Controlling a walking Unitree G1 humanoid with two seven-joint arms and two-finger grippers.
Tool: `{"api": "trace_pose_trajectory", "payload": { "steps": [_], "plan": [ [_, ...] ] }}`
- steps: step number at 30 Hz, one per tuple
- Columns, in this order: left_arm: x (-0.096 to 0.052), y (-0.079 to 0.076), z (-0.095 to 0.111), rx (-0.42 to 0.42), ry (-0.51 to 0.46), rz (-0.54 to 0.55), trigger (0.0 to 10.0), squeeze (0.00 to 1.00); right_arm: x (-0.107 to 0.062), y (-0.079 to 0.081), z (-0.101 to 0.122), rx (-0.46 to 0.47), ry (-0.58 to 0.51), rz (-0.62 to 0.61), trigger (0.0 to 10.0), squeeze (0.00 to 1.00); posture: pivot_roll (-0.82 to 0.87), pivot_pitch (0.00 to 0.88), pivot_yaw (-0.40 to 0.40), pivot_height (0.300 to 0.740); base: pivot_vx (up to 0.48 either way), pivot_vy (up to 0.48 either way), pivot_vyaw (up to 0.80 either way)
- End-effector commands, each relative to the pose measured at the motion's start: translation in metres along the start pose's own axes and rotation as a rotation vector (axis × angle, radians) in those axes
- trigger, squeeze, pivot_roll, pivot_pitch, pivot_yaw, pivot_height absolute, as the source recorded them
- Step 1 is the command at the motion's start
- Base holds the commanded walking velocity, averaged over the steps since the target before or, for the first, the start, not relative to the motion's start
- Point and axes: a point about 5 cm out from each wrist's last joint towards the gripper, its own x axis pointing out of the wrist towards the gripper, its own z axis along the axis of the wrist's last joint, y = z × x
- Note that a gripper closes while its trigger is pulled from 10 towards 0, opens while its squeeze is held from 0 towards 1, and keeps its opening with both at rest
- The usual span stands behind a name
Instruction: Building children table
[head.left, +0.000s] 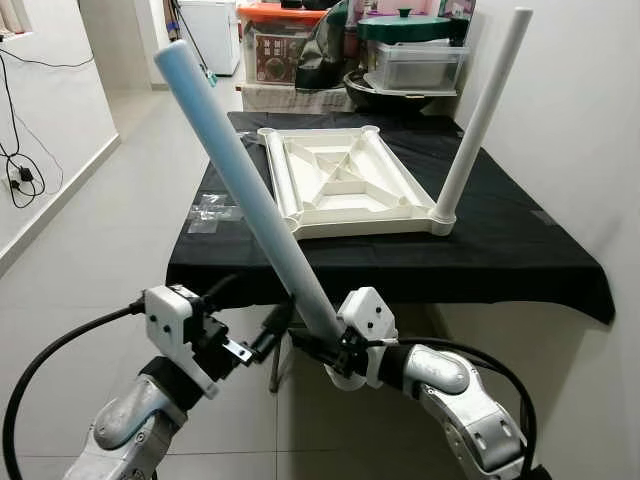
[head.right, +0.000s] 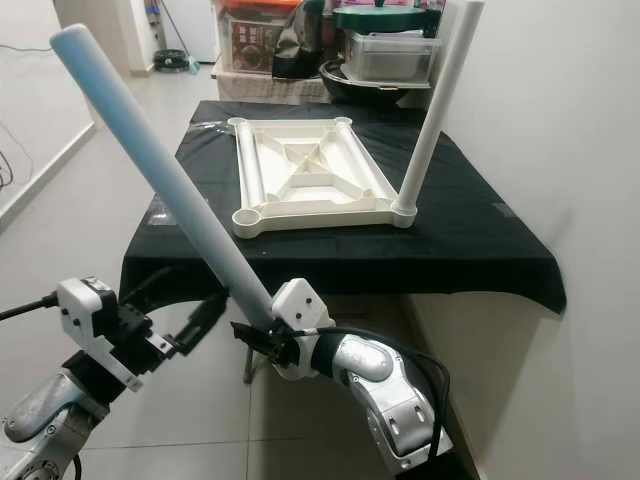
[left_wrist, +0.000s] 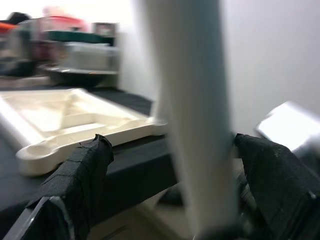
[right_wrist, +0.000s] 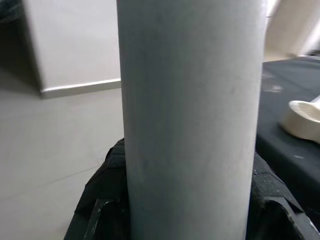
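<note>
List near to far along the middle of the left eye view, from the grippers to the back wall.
Right gripper clamped on the loose table leg → black tablecloth's front edge → upside-down white tabletop → storage boxes at the back.

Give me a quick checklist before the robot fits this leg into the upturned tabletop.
1. Right gripper clamped on the long pale blue tube leg: ok.
2. Left gripper open beside the leg's lower end: ok.
3. One white tube leg already standing in a corner socket: ok.
4. Near-left socket of the upturned cream plastic tabletop vacant: ok.
5. Held leg upright over that socket: not ok, it slants.
6. Socket depth: cannot tell.
</note>
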Motion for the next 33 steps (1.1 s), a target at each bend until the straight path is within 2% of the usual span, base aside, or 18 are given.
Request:
{"api": "trace_pose_trajectory", "payload": {
  "steps": [1, 6, 11, 12, 13, 14, 20, 32, 33],
  "plan": [
    [0.003, -0.005, 0.004, 0.001, 0.005, -0.068, 10.0, 0.0, 0.003, 0.004, 0.002, -0.016, -0.022, 0.036, 10.0, 0.0, -0.01, 0.0, -0.057, 0.74, 0.0, 0.0, 0.0],
    [0.005, -0.005, 0.005, 0.006, 0.005, -0.084, 10.0, 0.0, 0.004, 0.004, 0.003, -0.028, -0.027, 0.046, 10.0, 0.0, -0.01, 0.0, -0.056, 0.74, 0.0, 0.0, 0.0],
    [0.008, 0.002, 0.009, 0.023, -0.019, -0.059, 10.0, 0.0, 0.005, 0.007, 0.004, -0.048, -0.034, 0.084, 10.0, 0.0, -0.01, 0.0, -0.059, 0.74, 0.0, 0.0, 0.0],
    [0.009, 0.006, 0.012, 0.022, -0.045, -0.038, 3.5, 0.0, 0.005, 0.008, 0.004, -0.051, -0.031, 0.094, 10.0, 0.0, -0.01, 0.0, -0.059, 0.74, 0.0, 0.0, 0.0],
    [0.009, 0.006, 0.012, 0.022, -0.045, -0.038, 3.5, 0.0, 0.005, 0.008, 0.004, -0.051, -0.031, 0.094, 10.0, 0.0, -0.01, 0.0, -0.059, 0.74, 0.0, 0.0, 0.0],
    [0.01, 0.008, 0.014, 0.017, -0.067, -0.027, 0.0, 0.0, 0.004, 0.008, 0.003, -0.053, -0.029, 0.097, 10.0, 0.0, -0.02, 0.0, -0.06, 0.74, 0.0, 0.0, 0.0],
    [0.013, 0.013, 0.023, -0.035, -0.155, -0.006, 0.0, 0.0, 0.001, 0.009, 0.002, -0.066, -0.025, 0.114, 10.0, 0.0, -0.02, 0.0, -0.06, 0.74, 0.0, 0.0, 0.0],
    [0.023, 0.003, 0.021, -0.086, -0.145, -0.082, 0.0, 0.0, 0.001, 0.008, -0.001, -0.071, -0.016, 0.111, 10.0, 0.0, -0.03, 0.0, -0.057, 0.74, 0.0, 0.0, 0.0],
    [0.024, 0.002, 0.021, -0.097, -0.139, -0.092, 4.3, 0.0, 0.001, 0.008, -0.001, -0.071, -0.014, 0.108, 10.0, 0.0, -0.03, 0.0, -0.057, 0.74, 0.0, 0.0, 0.0]
  ]
}}
